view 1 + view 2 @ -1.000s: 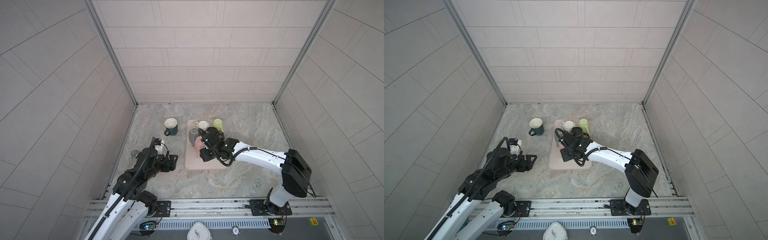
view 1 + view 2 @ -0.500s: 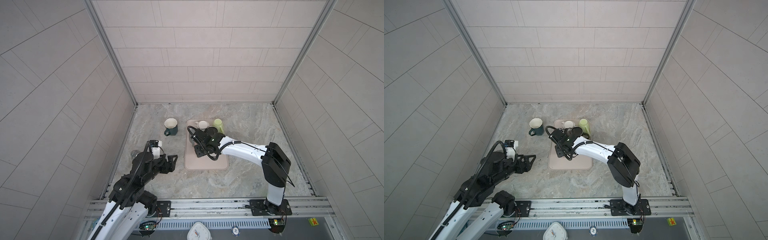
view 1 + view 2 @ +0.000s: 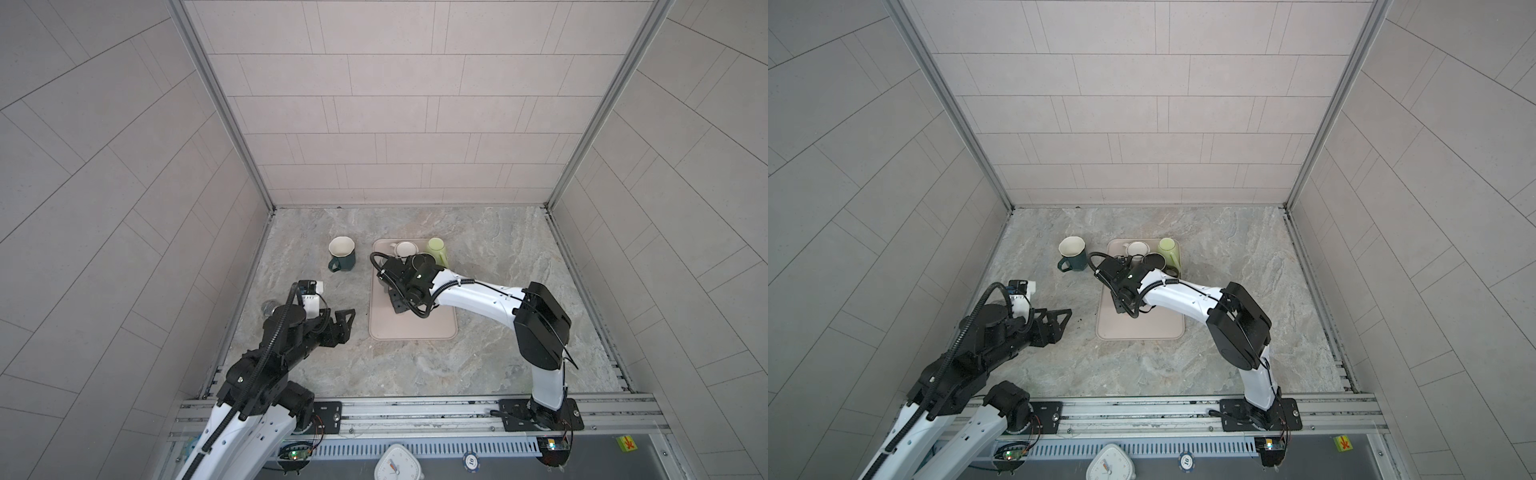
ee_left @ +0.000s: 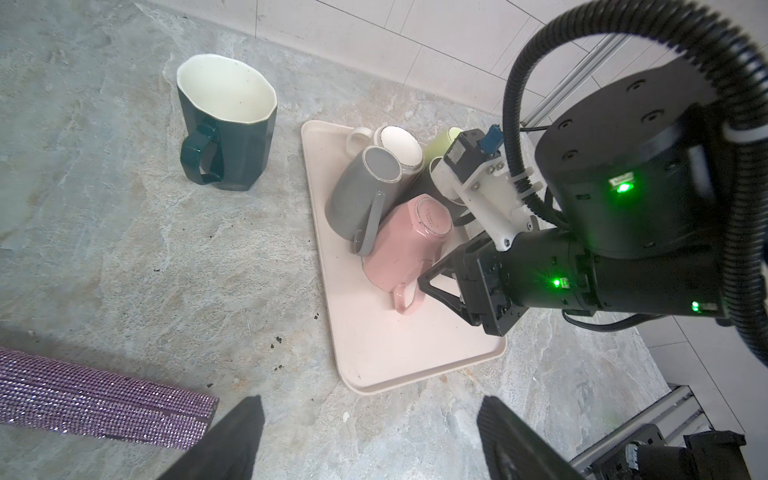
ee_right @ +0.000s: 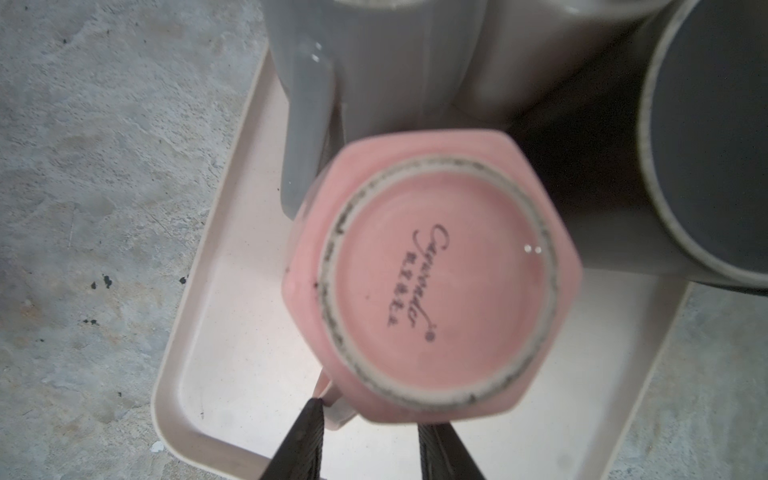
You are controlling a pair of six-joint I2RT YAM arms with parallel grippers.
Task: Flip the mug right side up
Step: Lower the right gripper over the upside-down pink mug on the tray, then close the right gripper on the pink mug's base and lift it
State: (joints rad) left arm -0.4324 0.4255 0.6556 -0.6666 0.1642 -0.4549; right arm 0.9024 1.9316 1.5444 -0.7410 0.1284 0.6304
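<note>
at the far left a purple glittery roll point(image 4: 91, 399) lies on the marble-patterned bench point(image 3: 316, 365). just right of it the left pincer point(image 4: 372, 415) hovers above the bare bench, its jaws spread wide and holding nothing, short of the tray. further back a dark green mug point(image 3: 342, 254) with a cream inside stands upright on the bench, mouth up and handle toward the front. it is just beside the tray's left rim but off it.

the pale pink tray point(image 3: 411, 330) lies at the middle of the bench. mugs crowd its rear half: a grey mug point(image 4: 357, 199) base up at the left, a cream mug point(image 4: 401, 145) behind it, a dark mug point(image 5: 715, 145) to the right, and a light green mug point(image 3: 436, 249) at the rear right corner. the pink mug point(image 5: 432, 274) sits upside down on the tray, just in front of the grey mug. its printed base faces up and its handle point(image 4: 405, 299) points toward the tray's bare front half.

the right pincer point(image 5: 372, 419) is low over the tray, coming from the right, with its jaws narrowed to either side of that handle. one finger point(image 5: 307, 436) touches the handle and the other runs under the mug's edge. whether they press it tight i cannot tell. in both top views the right arm point(image 3: 478, 295) covers the pink mug.
</note>
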